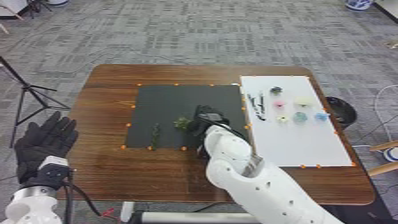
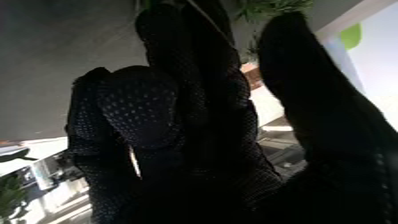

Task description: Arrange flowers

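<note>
The right hand (image 1: 206,119) is low over the black mat (image 1: 173,100) — I can't tell if it is holding anything. A bushy green sprig (image 1: 182,123) is right beside it, and a long thin green sprig (image 1: 155,136) lies on the mat too, more to the left. The left hand (image 1: 44,142) is wide open beside the brown table (image 1: 107,100), with nothing in it. Over on the right is a white board (image 1: 298,145) with little flowers — pink (image 1: 279,103), blue (image 1: 322,116) and more. A black bowl (image 1: 342,111) is past that.
</note>
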